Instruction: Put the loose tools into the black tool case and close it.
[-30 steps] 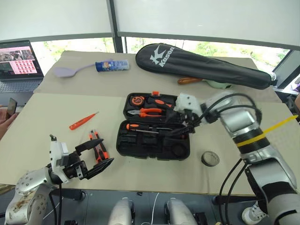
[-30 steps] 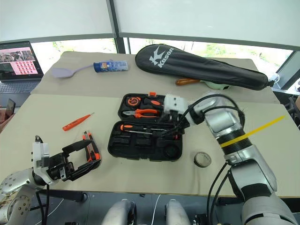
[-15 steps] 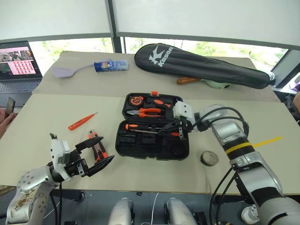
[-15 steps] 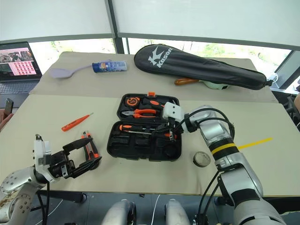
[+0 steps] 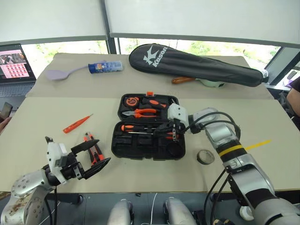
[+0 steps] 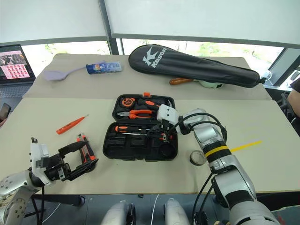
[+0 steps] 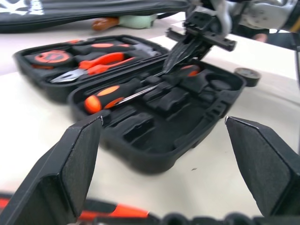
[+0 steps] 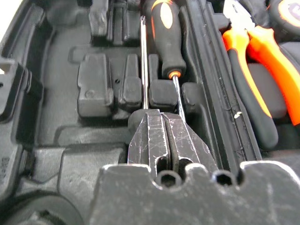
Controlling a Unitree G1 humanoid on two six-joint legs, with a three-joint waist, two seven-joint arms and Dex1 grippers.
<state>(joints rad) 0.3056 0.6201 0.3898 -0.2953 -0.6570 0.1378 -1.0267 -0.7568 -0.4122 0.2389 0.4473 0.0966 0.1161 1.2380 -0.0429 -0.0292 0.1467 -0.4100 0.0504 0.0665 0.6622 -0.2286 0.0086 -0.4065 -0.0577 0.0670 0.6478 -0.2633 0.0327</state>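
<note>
The left tool (image 5: pixel 91 157) hangs low at the near edge of the tabletop (image 5: pixel 42 117), spread wide and holding nothing. The knife (image 5: pixel 94 146) lies just past it. If this tool comes down crooked, it may push the knife away and not grab it.

The case (image 5: pixel 148 133) lies open in the middle of the tabletop. It is black, with tool-shaped holes. Two screwdrivers (image 5: pixel 140 128) lie in the near half. The right tool (image 8: pixel 161 136) is pinched shut over them, with its tips on or just by a thin shaft — I cannot tell if it grips anything. If it lifts off roughly, it may pull a screwdriver out of its slot, and then the lid will not shut.

The tape (image 5: pixel 205 157) sits beside the case on the right. The thin tester (image 5: pixel 77 123) lies well off to the left — far from both tools, so easy to miss. The far half of the case holds pliers (image 5: pixel 139 113).
</note>
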